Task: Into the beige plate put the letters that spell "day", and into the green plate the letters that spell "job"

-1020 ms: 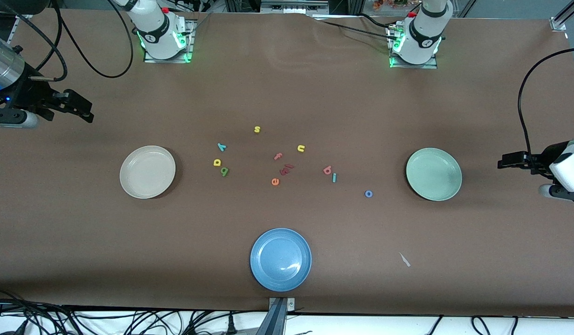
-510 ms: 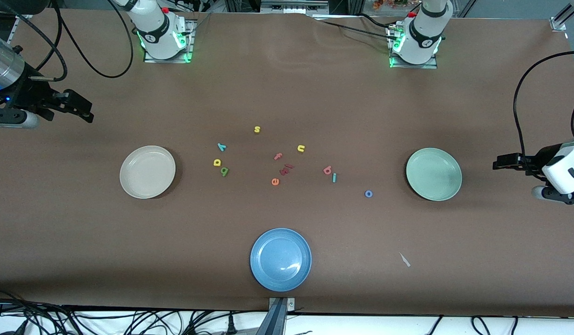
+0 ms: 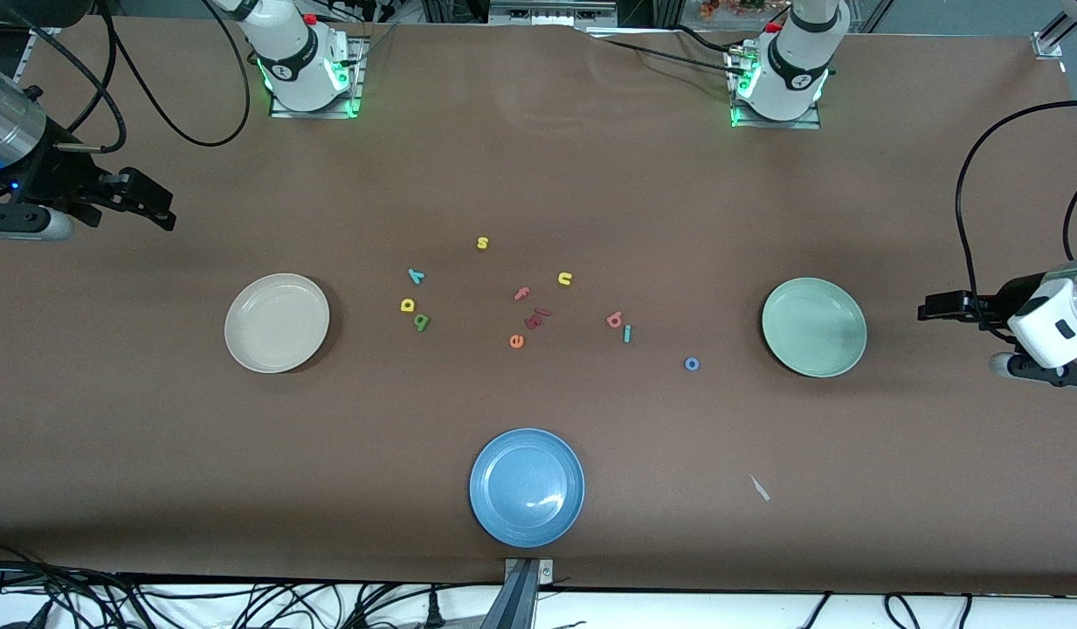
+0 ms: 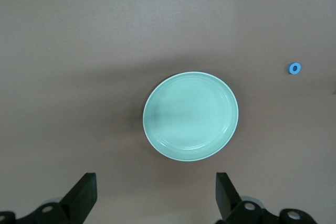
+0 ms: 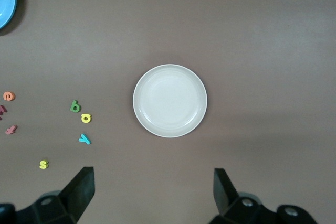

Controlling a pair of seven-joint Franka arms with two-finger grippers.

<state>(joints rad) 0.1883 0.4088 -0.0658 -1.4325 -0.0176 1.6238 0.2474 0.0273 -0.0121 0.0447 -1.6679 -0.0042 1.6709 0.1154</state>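
1. My left jaws hung wide apart and held nothing, up over the table at the left arm's end, next to the round pale green plate.
2. My right jaws were wide apart and empty too, waiting over the table at the right arm's end.
3. All the letters lay on the table between the plates. The small blue foam ring o was closest to the green plate, so I thought it was the best one to start with.
4. To do it well, I needed to come straight down and pinch the ring across its sides, because it was small and light and could slide away.
5. The salmon-pink foam b and thin teal foam j lay just beside each other, so I had to take care not to bump one.
6. The yellow foam d, dark green foam a and teal foam y lay near the round cream-beige plate.
7. Both arms were cut off at the picture's edges. My left wrist view showed the green plate and the ring.
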